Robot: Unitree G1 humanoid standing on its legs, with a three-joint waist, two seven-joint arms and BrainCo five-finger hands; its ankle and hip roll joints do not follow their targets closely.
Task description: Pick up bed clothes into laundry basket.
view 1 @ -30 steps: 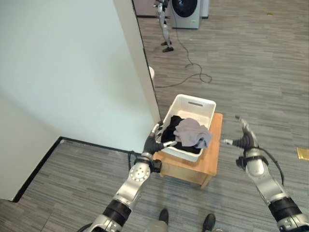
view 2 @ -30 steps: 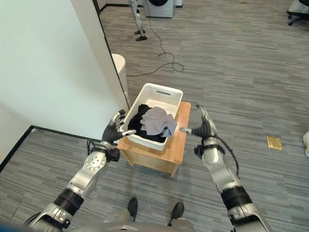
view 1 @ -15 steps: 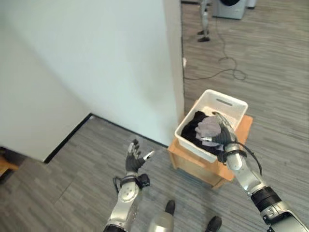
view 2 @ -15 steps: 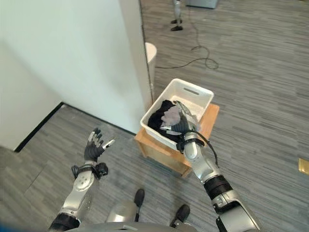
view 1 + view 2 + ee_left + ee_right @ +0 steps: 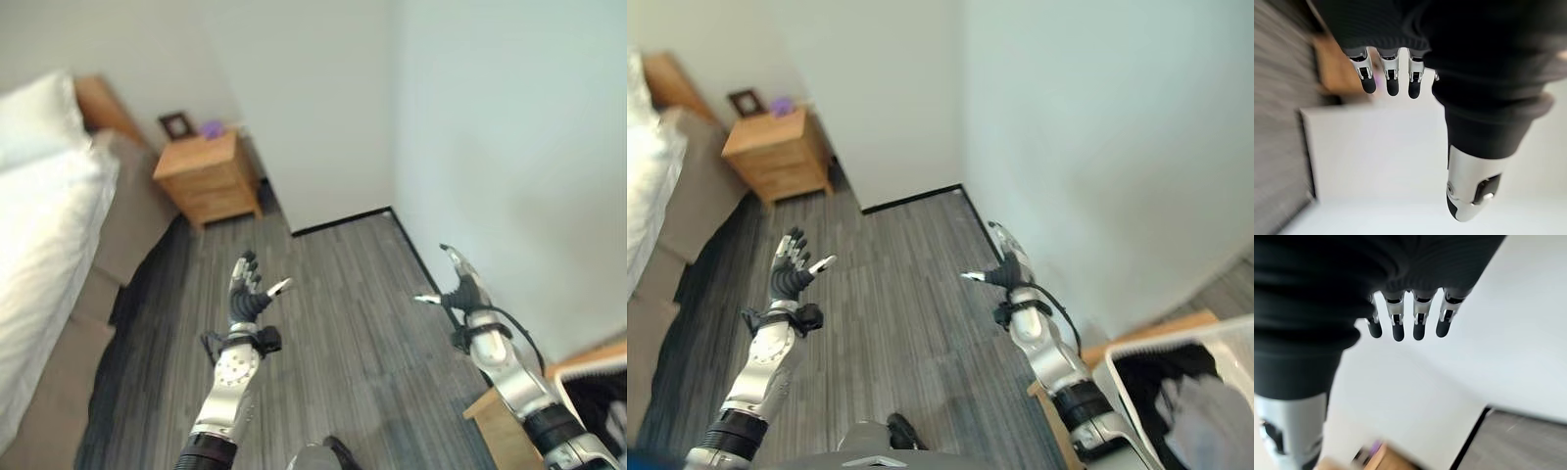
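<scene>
The camera has turned away from the laundry basket (image 5: pixel 1205 345), now at the lower right with the clothes (image 5: pixel 1200 411) inside. A bed (image 5: pixel 44 225) has come into view. The left hand (image 5: pixel 245 294) and right hand (image 5: pixel 460 289) stay raised, fingers spread, holding nothing.

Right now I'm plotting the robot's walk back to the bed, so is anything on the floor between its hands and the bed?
Nothing visible. Both the left hand and right hand are open and empty above bare wood floor that runs on to the bed. The nightstand stands against the far wall, off that path.
</scene>
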